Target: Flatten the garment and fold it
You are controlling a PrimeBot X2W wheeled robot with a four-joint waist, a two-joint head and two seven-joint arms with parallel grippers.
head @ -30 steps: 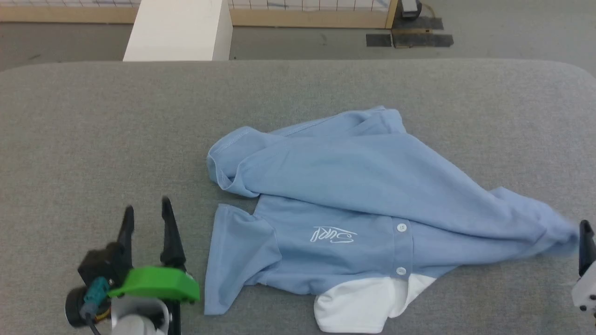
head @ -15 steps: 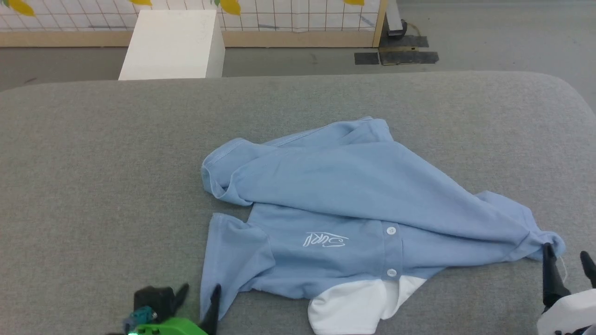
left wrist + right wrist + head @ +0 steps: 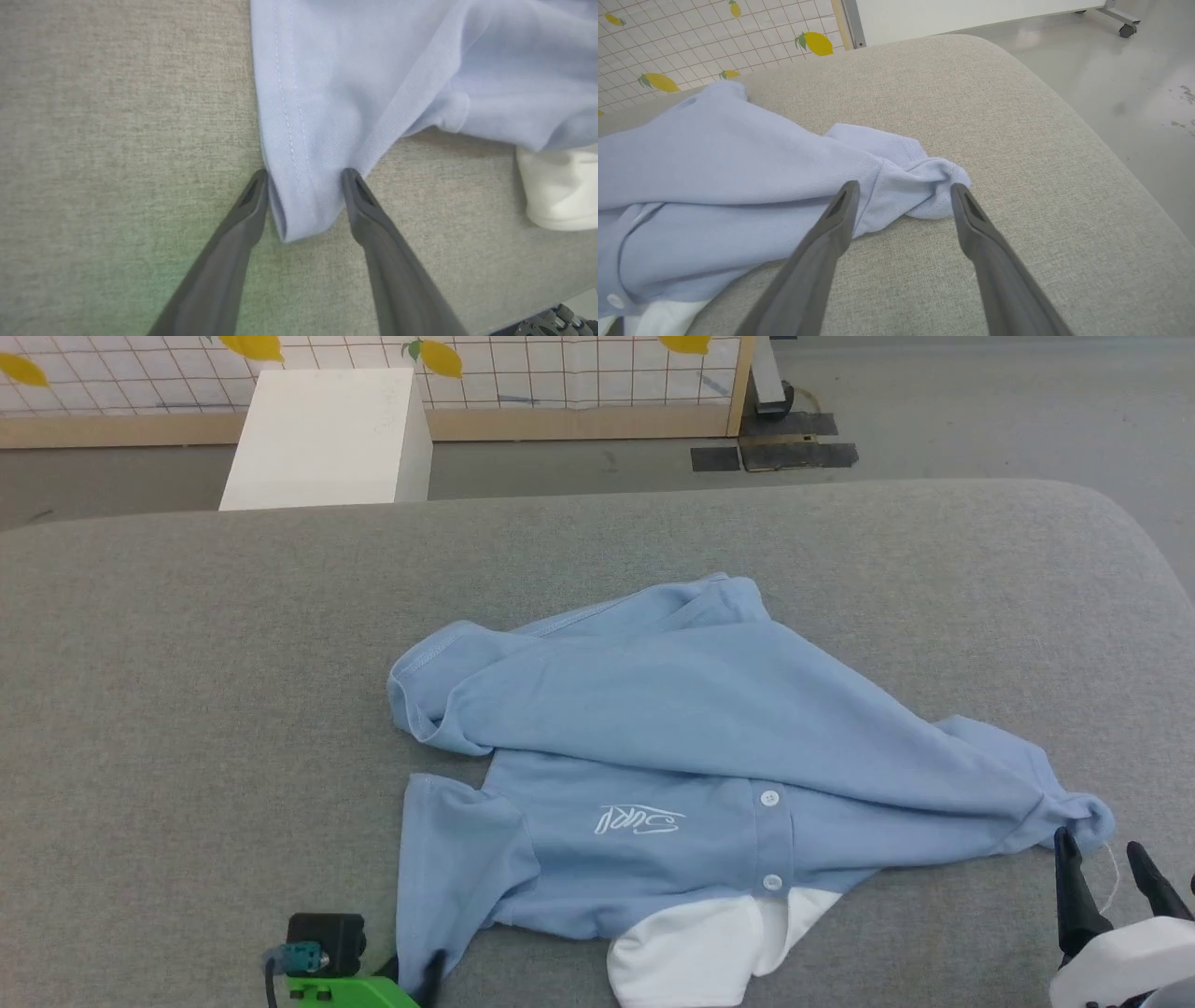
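Note:
The garment [image 3: 691, 728], a light blue short-sleeved shirt with small white print and two buttons, lies crumpled on the grey padded table [image 3: 187, 663], with white fabric [image 3: 691, 957] poking out at its near edge. My left gripper [image 3: 304, 179] is open, and the hemmed corner of the near sleeve [image 3: 299, 205] lies between its fingers. In the head view the left gripper [image 3: 415, 973] is low at the bottom edge. My right gripper [image 3: 904, 189] is open just short of the bunched right corner [image 3: 934, 186], and it stands at the lower right of the head view [image 3: 1099, 845].
The table's rounded right edge [image 3: 1087, 126] drops to a glossy grey floor. Beyond the far edge stand a white box [image 3: 327, 439] and a wood-framed grid fence with lemon prints [image 3: 560, 373]. Wide bare table lies left of and behind the shirt.
The head camera has tilted up. My left gripper has dropped from beside the shirt onto the near sleeve corner. My right gripper has come in from the frame edge to the bunched corner.

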